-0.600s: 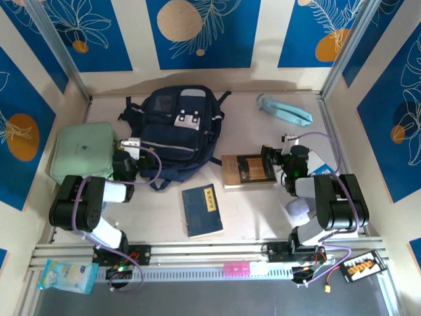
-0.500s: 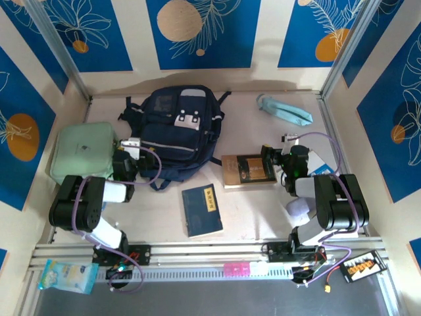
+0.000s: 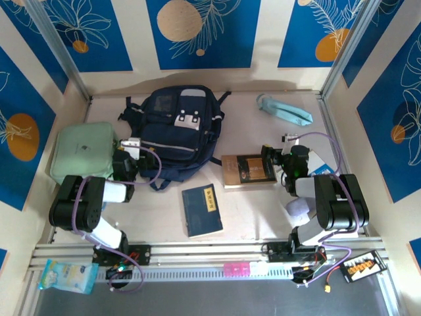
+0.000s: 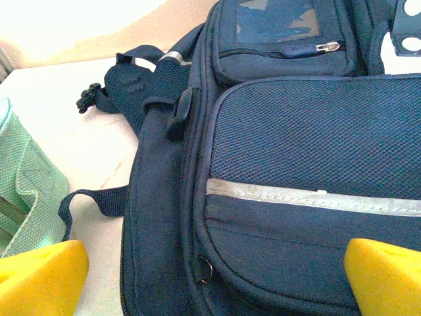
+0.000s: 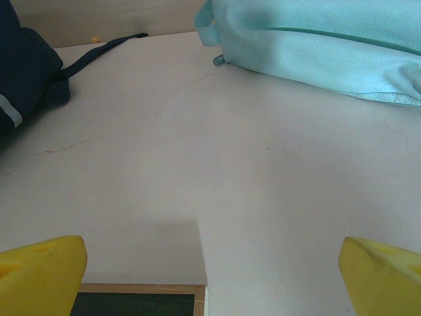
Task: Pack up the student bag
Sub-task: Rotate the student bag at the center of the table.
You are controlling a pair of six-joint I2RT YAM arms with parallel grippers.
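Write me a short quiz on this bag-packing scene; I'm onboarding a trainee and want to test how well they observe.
1. True or false: the left gripper is shut on the student bag.
2. Which lies nearest the arm bases in the top view? A) blue book B) light blue pouch C) brown book
3. In the top view, what lies just left of the student bag?

Key:
1. False. Its jaws stand open, holding nothing.
2. A.
3. The mint-green case.
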